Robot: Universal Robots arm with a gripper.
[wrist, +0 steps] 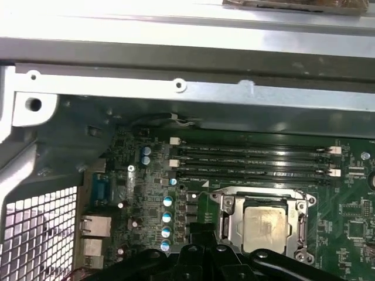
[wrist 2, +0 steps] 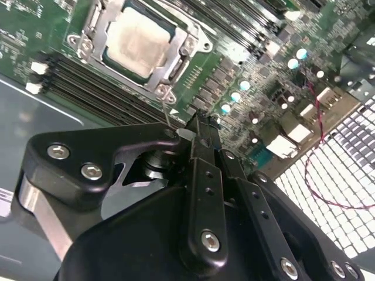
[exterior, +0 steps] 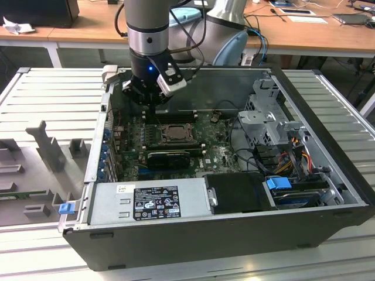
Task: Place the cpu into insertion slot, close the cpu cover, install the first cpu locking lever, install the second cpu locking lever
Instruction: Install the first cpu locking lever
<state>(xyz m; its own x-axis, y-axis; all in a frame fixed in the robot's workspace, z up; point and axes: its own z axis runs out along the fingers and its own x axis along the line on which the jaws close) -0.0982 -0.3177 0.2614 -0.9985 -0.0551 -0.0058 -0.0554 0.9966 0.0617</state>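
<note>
What gives me trouble first: the claw (exterior: 153, 99) hides its own tips behind its black body in the exterior view, and in the first wrist view its linkage is cut off at the picture's edge. In the second wrist view the black, bolted links converge to one point, so I read the claw as pressed together. A thin wire-like rod (wrist 2: 165, 111) runs from the socket's corner to just beside the tips. I cannot tell whether it touches them or is pinched, nor whether the locking levers are latched.

The cpu (wrist 2: 139, 42) is a flat square with a dull, smeared silvery-grey top. It sits in the slot, whose pin field lies hidden under it. The cover (wrist 2: 176, 65), a thin bright metal frame with a square cut-out, lies flat around the chip. Long black memory slots (wrist: 252, 155) with white end clips run alongside it on the green board (exterior: 220, 155). A row of round blue-topped capacitors (wrist: 167, 216) stands between the socket and a perforated metal grille (wrist: 35, 234), near which a red wire (wrist 2: 319, 146) loops.

In the exterior view the cpu lies at about five o'clock from the claw, near it but apart. The claw hangs above the board inside the open black case (exterior: 319, 126). At six o'clock a grey labelled box (exterior: 146, 202) blocks the board's near edge.
</note>
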